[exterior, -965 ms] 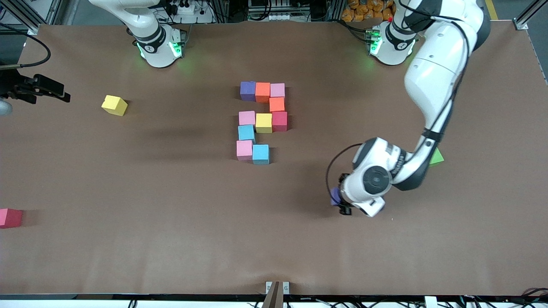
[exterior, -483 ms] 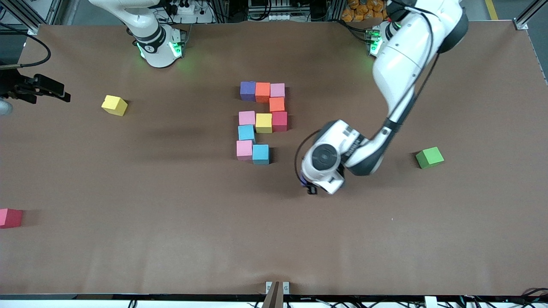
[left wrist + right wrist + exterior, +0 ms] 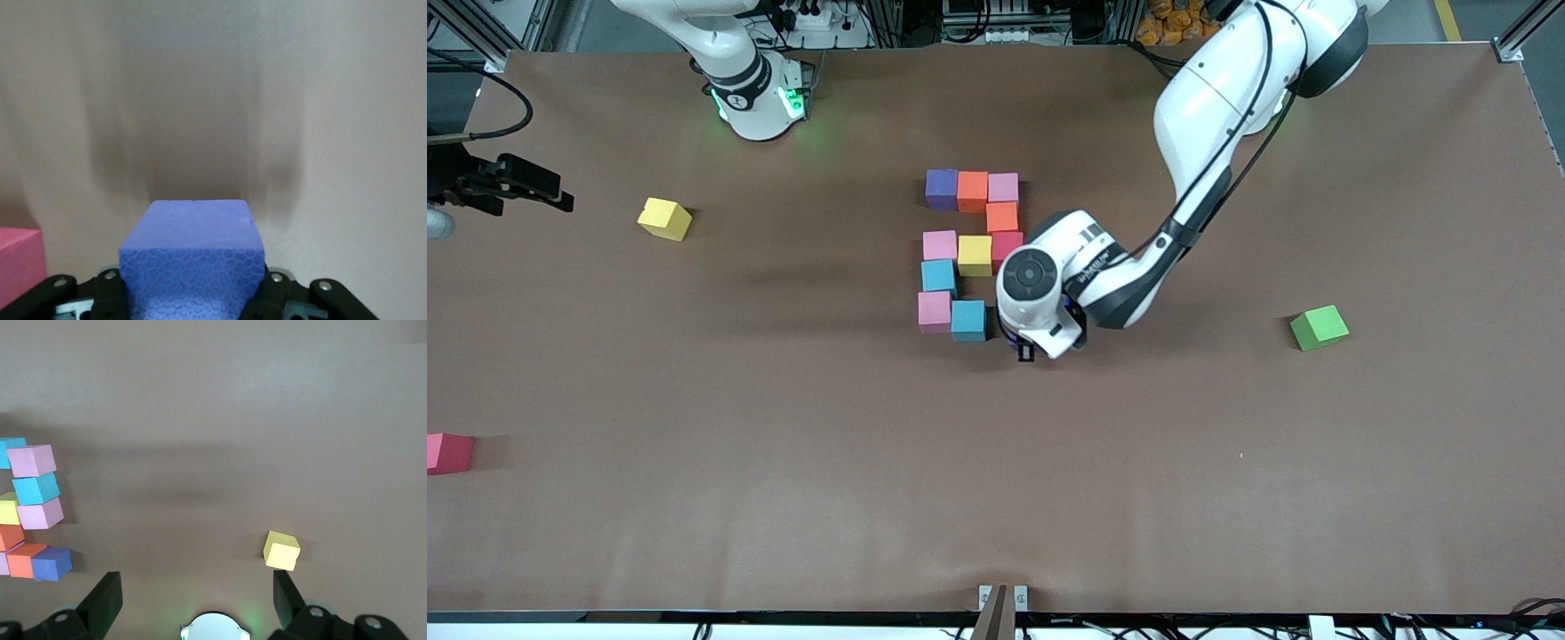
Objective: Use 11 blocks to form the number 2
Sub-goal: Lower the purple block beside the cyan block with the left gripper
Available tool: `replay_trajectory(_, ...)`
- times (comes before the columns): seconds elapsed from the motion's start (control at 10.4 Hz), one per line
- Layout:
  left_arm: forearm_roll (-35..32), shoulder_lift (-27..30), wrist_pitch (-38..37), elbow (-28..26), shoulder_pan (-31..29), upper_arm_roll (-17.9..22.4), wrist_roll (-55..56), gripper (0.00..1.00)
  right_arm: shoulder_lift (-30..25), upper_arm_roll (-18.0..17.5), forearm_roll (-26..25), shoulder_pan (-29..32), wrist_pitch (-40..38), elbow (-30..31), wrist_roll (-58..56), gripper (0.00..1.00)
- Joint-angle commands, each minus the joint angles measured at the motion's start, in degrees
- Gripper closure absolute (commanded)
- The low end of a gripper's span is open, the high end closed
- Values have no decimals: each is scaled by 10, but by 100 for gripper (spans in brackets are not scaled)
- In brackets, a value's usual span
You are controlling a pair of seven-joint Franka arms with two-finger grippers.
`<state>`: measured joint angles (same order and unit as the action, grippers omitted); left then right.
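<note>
The left arm has swung in from the green cube's (image 3: 1319, 326) end of the brown table (image 3: 694, 498). Its left gripper (image 3: 1025, 348) now hangs just beside the lowest light blue matte cube (image 3: 968, 320) of the ten-block figure (image 3: 971, 253). This looks like the last placement, closing the bottom row of the 2.

The front view hides the load under the wrist. The left wrist view shows it: a purple foam cube (image 3: 193, 257) pinched between the fingers. The right gripper (image 3: 193, 603), waiting high at the table's left edge, has its fingers spread and empty; its wrist view shows a spare yellow cube (image 3: 281, 550).
</note>
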<state>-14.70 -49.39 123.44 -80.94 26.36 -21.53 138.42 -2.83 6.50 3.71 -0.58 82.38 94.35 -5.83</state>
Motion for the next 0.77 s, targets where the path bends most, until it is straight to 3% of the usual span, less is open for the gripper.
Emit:
replay_trajectory(0.0, -1, 35, 22, -49, 10, 7, 9, 100, -9, -4, 14, 11, 2, 11, -9, 0)
replay_trajectory(0.68, -20, 30, 62, -61, 26, 7, 10, 100, -9, -4, 15, 11, 4, 12, -9, 0)
